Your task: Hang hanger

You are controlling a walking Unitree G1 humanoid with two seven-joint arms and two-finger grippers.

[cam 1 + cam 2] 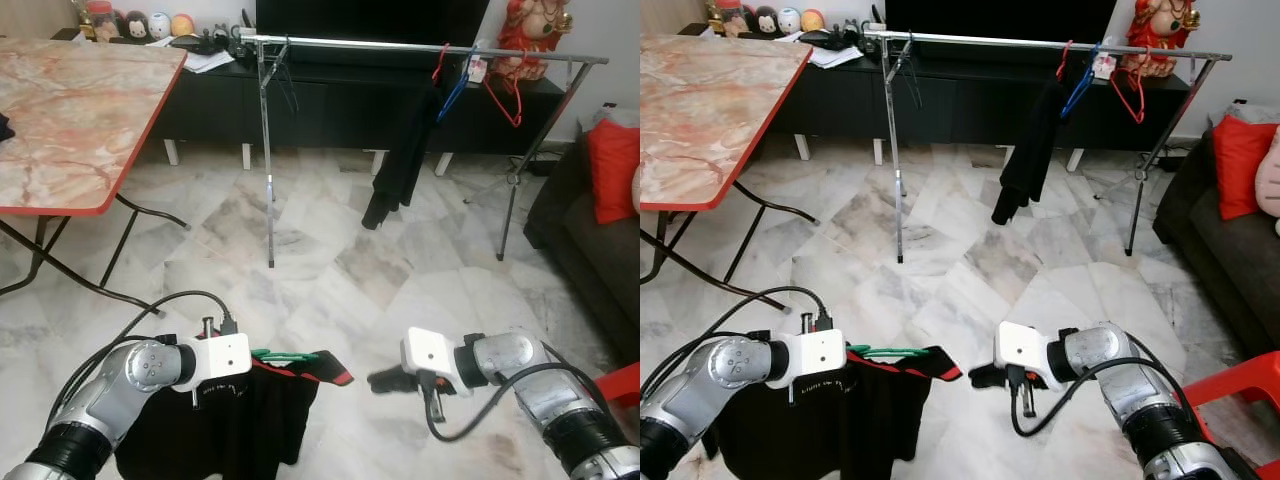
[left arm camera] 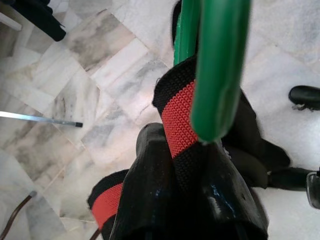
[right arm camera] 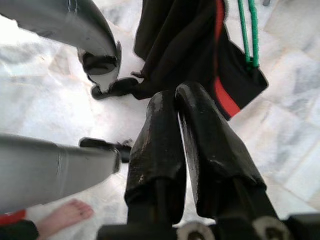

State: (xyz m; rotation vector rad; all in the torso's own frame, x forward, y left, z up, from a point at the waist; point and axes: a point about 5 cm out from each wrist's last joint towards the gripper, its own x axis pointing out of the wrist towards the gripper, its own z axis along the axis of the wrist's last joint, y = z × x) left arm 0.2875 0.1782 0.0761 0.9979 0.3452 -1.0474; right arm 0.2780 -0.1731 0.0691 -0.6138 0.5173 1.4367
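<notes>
My left gripper is clamped on the black shirt's red-striped edge, beside the green hanger, my right gripper closed and empty; the hanger has yet to go on the rail.

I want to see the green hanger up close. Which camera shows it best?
The left wrist view: the green hanger looms large there, over the black-and-red garment. The eye views show a thin green strip by the left pincer; the right wrist view shows it small.

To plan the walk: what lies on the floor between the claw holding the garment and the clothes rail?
In the left eye view, only bare marble floor lies between the left claw, shut on the black-and-red garment, and the rail.
</notes>
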